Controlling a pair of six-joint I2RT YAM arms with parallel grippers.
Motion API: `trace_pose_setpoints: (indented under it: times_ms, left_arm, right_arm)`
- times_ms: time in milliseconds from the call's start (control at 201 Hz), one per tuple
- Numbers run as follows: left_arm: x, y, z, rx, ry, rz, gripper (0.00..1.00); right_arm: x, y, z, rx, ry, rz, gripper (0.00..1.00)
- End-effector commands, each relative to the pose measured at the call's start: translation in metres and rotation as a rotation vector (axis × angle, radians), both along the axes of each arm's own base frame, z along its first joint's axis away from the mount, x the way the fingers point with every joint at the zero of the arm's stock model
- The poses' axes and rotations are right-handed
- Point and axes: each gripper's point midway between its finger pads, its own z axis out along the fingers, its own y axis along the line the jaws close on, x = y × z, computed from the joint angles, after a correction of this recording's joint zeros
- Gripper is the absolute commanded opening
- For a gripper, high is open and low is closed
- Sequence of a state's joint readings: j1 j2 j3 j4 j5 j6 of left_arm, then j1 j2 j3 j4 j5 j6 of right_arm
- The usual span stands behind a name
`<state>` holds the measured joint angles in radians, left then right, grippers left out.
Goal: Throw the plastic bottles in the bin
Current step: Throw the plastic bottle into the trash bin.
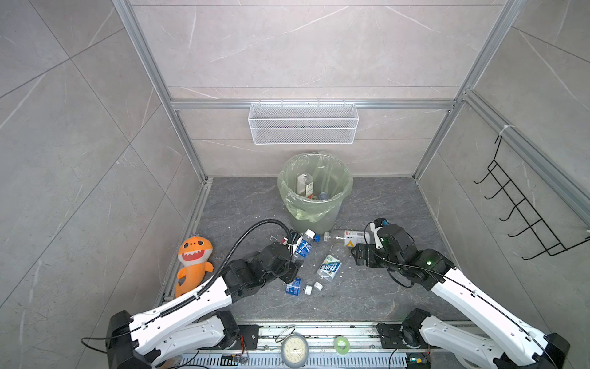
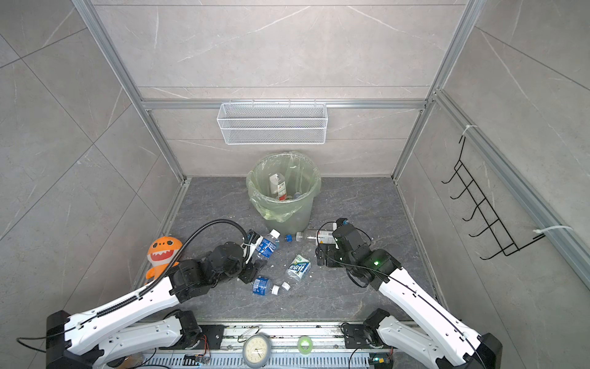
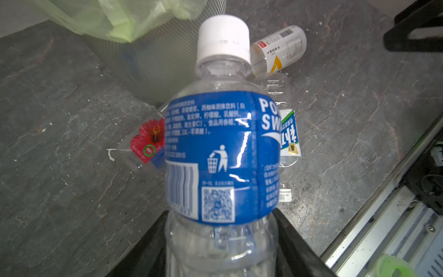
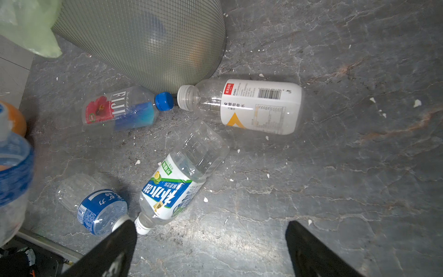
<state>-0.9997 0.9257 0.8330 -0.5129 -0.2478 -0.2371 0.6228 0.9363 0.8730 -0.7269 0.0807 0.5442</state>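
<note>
Blue-label bottle (image 3: 221, 156) clamped in left fingers (image 3: 291, 249), right fingers (image 4: 304, 249) wide apart, empty, Fiji bottle (image 4: 119, 110) plain only in wrist views

The floor (image 1: 360, 297) is a dark grey stone-pattern slab with white flecks (image 4: 417, 103) scattered across it. The bin (image 1: 324, 223) stands upright near the middle of the far edge. In front of it, each lying on its side, are a white-label bottle (image 4: 261, 105) and a red-flower-label bottle (image 4: 119, 110), both just beside its base with necks nearly meeting. A green-and-blue-label bottle (image 4: 177, 182) lies toward the centre, with a short blue-label bottle (image 4: 100, 211) beside its neck. An orange plush shark (image 1: 193, 262) lies along the left edge.
</note>
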Motion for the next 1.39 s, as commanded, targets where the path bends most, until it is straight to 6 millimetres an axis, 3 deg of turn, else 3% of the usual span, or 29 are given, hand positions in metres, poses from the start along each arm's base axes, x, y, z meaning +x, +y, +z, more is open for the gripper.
trace_pose_setpoints:
  times_ms: [0,189,328,418,508,567,662,727,826,956,1075,1389]
  left_arm:
    - [0.003,0.004,0.061,-0.112,-0.094,0.026,0.61]
    - [0.009,-0.009,0.157,-0.222,-0.228,-0.016,0.61]
    - [0.029,-0.031,0.230,-0.245,-0.363,-0.042,0.61]
    - [0.054,-0.051,0.273,-0.276,-0.425,-0.067,0.61]
    - [0.099,-0.063,0.301,-0.364,-0.402,-0.085,0.62]
    - [0.136,-0.064,0.304,-0.380,-0.384,-0.049,0.67]
    - [0.190,-0.055,0.291,-0.403,-0.329,0.032,0.99]
    - [0.207,-0.051,0.282,-0.420,-0.298,0.045,1.00]
    - [0.200,-0.048,0.281,-0.441,-0.310,0.035,1.00]
    - [0.173,-0.033,0.290,-0.481,-0.352,0.028,1.00]
    - [0.152,-0.018,0.285,-0.489,-0.358,0.040,1.00]
    - [0.119,0.012,0.224,-0.442,-0.276,0.108,1.00]
  right_arm:
    - [-0.002,0.003,0.001,0.023,-0.005,0.003,0.99]
    - [-0.001,0.008,0.009,0.035,-0.022,0.019,0.99]
    - [0.002,0.013,0.020,0.044,-0.044,0.033,0.99]
    - [0.005,0.017,0.027,0.051,-0.056,0.043,0.99]
    - [0.007,0.022,0.030,0.054,-0.063,0.055,0.99]
    - [0.008,0.024,0.032,0.059,-0.068,0.056,0.99]
    - [0.007,0.025,0.037,0.068,-0.075,0.057,0.99]
    - [0.006,0.024,0.040,0.071,-0.083,0.055,0.99]
    - [0.003,0.020,0.043,0.070,-0.093,0.047,0.99]
    - [0.000,0.020,0.040,0.062,-0.085,0.049,0.99]
    - [-0.003,0.027,0.028,0.045,-0.063,0.056,0.99]
    - [-0.016,0.070,-0.008,-0.027,-0.007,0.094,0.99]
